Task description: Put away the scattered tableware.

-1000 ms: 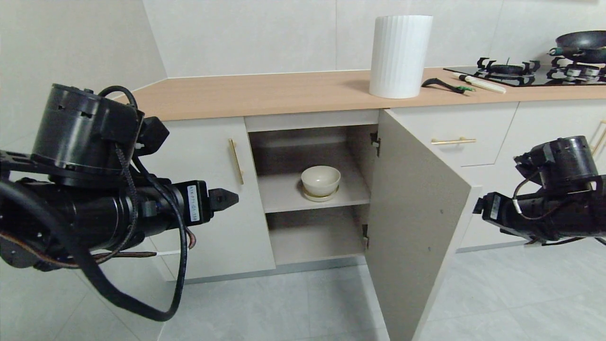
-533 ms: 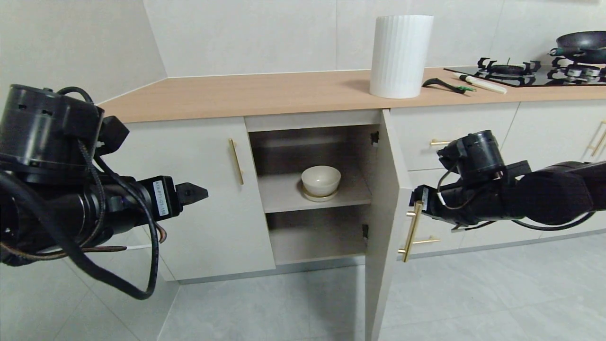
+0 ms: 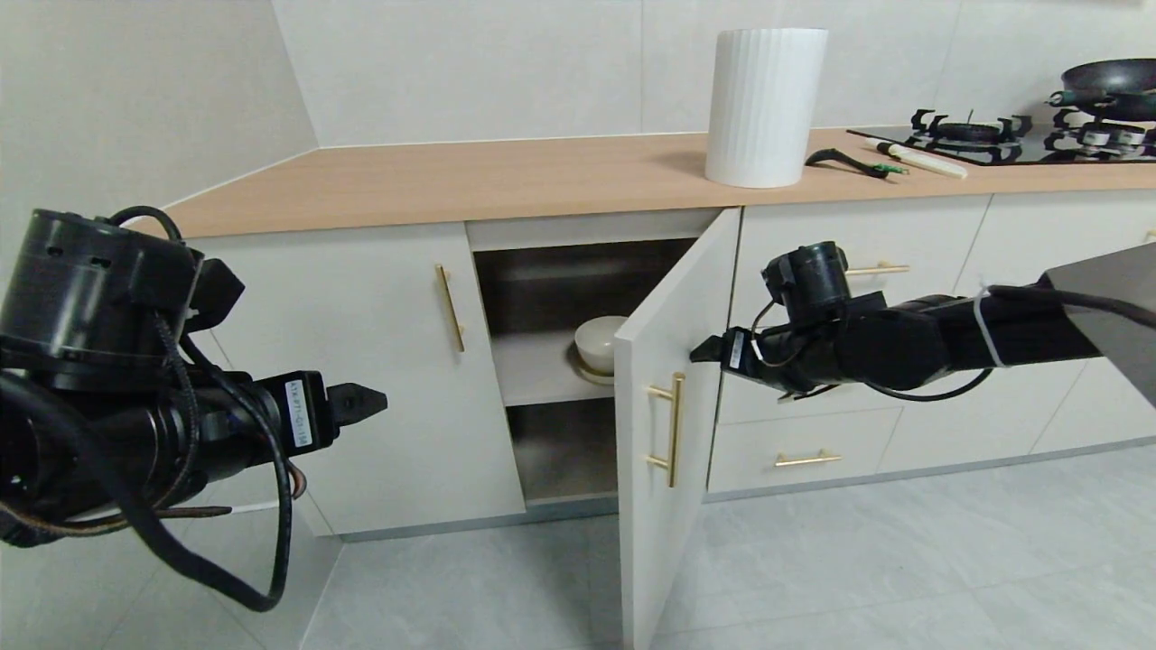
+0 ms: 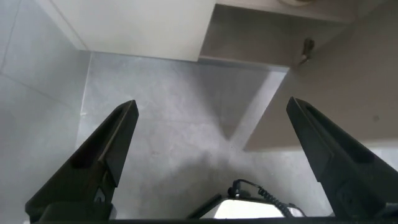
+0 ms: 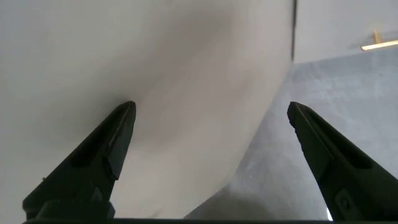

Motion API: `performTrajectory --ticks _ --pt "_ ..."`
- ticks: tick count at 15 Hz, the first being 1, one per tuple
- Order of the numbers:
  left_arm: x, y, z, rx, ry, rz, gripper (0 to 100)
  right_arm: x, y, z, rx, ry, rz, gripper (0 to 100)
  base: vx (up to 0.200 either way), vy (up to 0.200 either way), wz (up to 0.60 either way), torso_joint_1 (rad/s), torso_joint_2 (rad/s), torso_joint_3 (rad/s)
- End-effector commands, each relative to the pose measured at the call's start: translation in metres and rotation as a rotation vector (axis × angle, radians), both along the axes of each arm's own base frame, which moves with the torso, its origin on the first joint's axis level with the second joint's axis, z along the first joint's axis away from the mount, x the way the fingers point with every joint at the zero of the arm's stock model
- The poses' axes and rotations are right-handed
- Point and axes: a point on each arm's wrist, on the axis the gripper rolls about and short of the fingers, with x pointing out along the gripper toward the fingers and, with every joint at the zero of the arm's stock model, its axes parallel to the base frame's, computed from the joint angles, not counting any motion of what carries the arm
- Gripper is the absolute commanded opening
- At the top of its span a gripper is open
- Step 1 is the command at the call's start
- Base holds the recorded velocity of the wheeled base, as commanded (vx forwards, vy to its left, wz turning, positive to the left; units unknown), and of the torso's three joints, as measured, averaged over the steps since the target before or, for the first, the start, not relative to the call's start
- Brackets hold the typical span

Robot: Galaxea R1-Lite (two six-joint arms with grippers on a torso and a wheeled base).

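Black left arm [image 3: 135, 424] and right arm [image 3: 903, 343] carry drum-shaped joints, looping cables, white wrist labels.

Glossy ceramic bowl [image 3: 596, 339], matt wood-look countertop [image 3: 452, 185]

Pale tiled wall [image 3: 497, 63] noted across top; wooden countertop [image 3: 506, 181] over white cabinets [image 3: 397, 298] mid-frame; grey tiled floor [image 3: 903, 560] below

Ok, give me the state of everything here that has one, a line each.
cabinet door: half open, partly hiding the bowl
bowl: upright on a saucer, on the shelf
left-hand door: shut
drawers: shut
left gripper: open, empty
right gripper: open, at the cabinet door's outer face
white ribbed container: upright on the counter
pan: on the stove
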Motion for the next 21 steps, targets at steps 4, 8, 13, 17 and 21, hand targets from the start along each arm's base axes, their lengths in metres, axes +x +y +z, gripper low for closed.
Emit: performTrajectory --ticks 4,8,13,17,21 --pt "-0.006 0.002 -0.001 -0.001 -0.003 0.001 100 0.020 0.014 -0.027 -0.012 0.026 -0.019 100 0.000 0.000 0.00 0.000 0.00 0.000" --pt "-0.008 0.003 -0.002 0.004 0.000 -0.002 100 0.021 0.015 -0.030 -0.011 0.029 -0.024 100 0.000 0.000 0.00 0.000 0.00 0.000" --pt "-0.009 0.003 -0.002 0.004 0.002 -0.002 100 0.027 0.019 -0.030 0.021 0.022 -0.053 100 0.080 0.000 0.00 0.000 0.00 0.001" --pt "-0.010 0.004 0.001 0.001 -0.012 0.002 100 0.033 0.028 -0.032 0.070 0.017 -0.108 100 0.200 0.000 0.00 -0.002 0.00 0.001" --pt "-0.013 0.007 0.004 0.001 -0.030 0.005 100 0.048 0.037 -0.028 0.205 0.002 -0.180 100 0.000 0.000 0.00 0.000 0.00 0.000"
